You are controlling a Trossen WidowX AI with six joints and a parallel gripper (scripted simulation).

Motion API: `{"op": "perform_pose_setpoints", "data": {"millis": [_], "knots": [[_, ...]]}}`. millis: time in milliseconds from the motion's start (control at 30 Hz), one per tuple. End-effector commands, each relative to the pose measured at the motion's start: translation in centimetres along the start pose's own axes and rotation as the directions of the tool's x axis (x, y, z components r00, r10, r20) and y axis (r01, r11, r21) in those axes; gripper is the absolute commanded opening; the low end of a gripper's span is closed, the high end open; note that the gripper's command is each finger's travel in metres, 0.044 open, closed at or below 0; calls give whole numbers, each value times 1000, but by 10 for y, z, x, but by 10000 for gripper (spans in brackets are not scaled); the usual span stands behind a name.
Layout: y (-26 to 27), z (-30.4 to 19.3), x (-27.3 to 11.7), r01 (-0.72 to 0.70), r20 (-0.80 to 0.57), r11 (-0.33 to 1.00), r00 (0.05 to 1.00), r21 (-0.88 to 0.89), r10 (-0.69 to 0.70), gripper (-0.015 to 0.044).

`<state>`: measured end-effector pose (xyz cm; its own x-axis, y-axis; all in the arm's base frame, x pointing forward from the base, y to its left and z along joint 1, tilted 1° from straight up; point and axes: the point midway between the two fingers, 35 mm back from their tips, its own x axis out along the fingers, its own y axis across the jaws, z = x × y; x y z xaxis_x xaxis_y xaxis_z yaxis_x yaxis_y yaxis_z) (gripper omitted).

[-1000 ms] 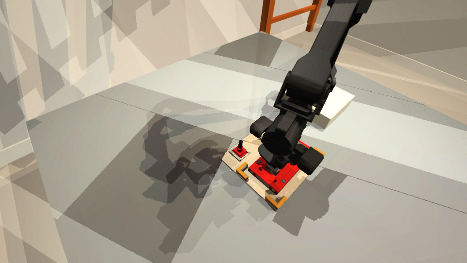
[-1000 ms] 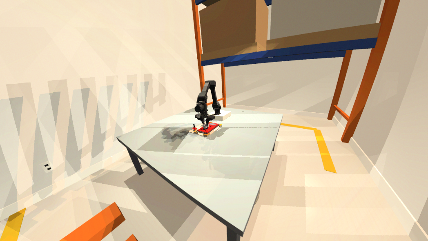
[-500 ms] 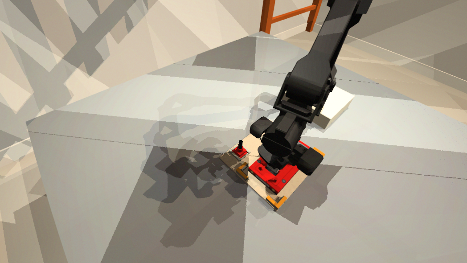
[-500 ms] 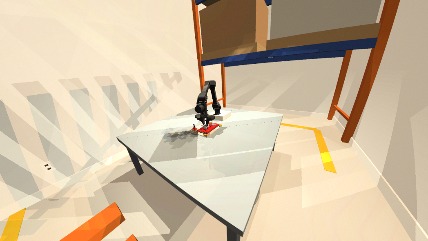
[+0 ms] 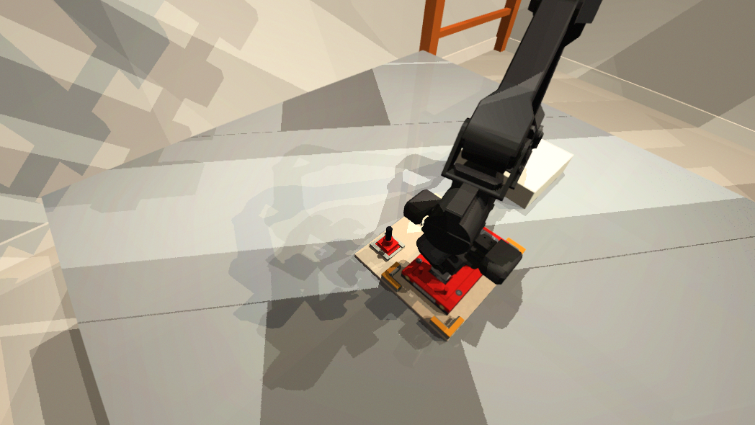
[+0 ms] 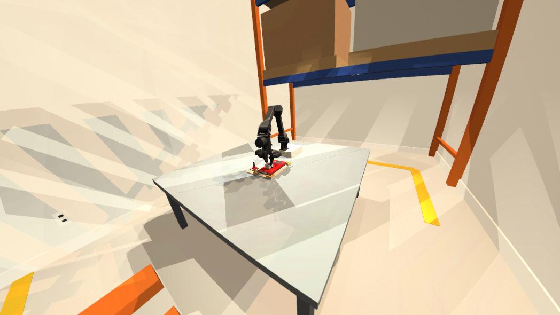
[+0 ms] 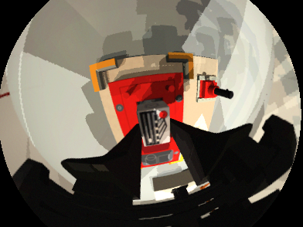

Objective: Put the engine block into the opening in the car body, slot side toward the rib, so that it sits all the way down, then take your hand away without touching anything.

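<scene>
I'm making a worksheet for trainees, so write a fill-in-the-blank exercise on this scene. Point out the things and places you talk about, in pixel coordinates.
The end effector [image 5: 442,275] [image 6: 269,164] [image 7: 154,124] grips the grey ____.
The car body [image 5: 458,289] [image 6: 267,170] [image 7: 146,83] is coloured ____.
The corner brackets [image 5: 447,328] [image 7: 103,69] are coloured ____.
The upright peg [image 5: 388,233] [image 6: 254,164] [image 7: 223,93] on the red base is coloured ____.

Missing words: engine block; red; orange; black.
</scene>
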<state>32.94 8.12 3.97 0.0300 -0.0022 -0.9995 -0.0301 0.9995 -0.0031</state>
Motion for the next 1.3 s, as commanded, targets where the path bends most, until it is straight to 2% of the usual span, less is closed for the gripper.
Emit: {"op": "perform_pose_setpoints", "data": {"millis": [0, 1267], "knots": [[0, 0, 1, 3, 0, 1000, 1000, 1, -3, 159], [-1, 0, 8, 3, 0, 1000, 1000, -6, -3, 159]]}}
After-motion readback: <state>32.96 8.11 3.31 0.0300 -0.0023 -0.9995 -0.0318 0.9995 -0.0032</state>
